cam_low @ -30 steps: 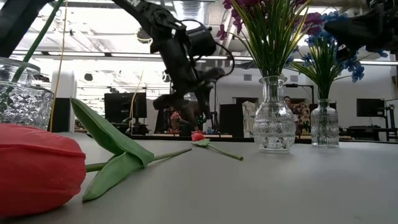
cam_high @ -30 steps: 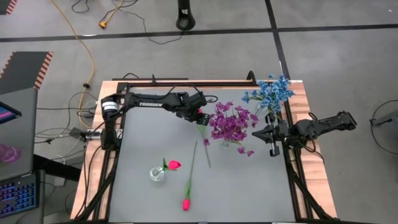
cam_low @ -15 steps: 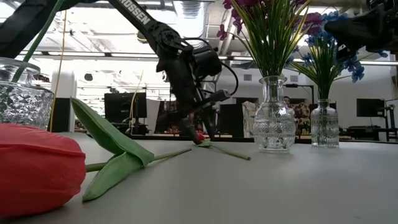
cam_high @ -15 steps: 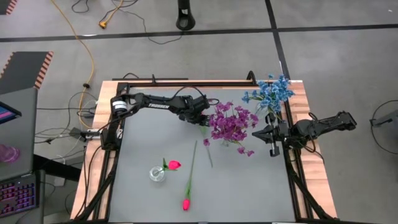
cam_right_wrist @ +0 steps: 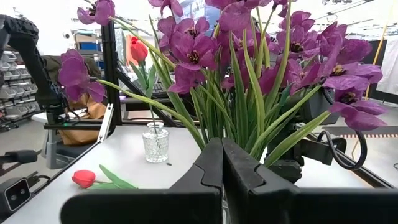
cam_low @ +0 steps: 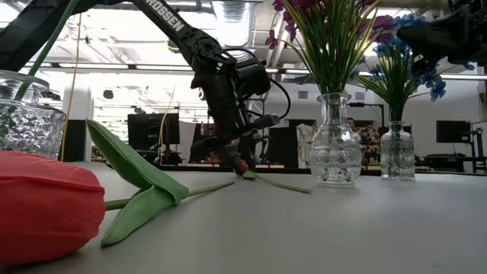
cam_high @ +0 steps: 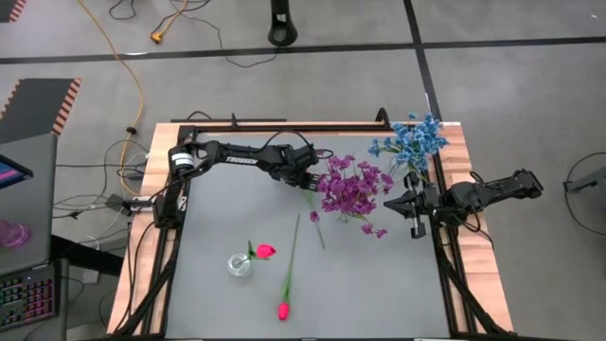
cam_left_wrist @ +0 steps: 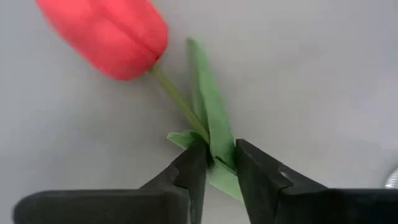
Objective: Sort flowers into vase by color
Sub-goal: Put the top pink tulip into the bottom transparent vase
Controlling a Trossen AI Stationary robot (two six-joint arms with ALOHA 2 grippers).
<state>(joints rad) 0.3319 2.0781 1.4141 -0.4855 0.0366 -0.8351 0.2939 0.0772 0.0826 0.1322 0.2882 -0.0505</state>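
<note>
Closing on thin green stem of red tulip: left gripper fingers not yet clamped; right's together.

Table evenly lit from overhead, shadows soft. Backlight glare from ceiling lights seen in low view. Near tulip blurred; wrist-view tulip bud soft-focused.

high cam overhead, low cam tabletop, both see purple flowers.
</note>
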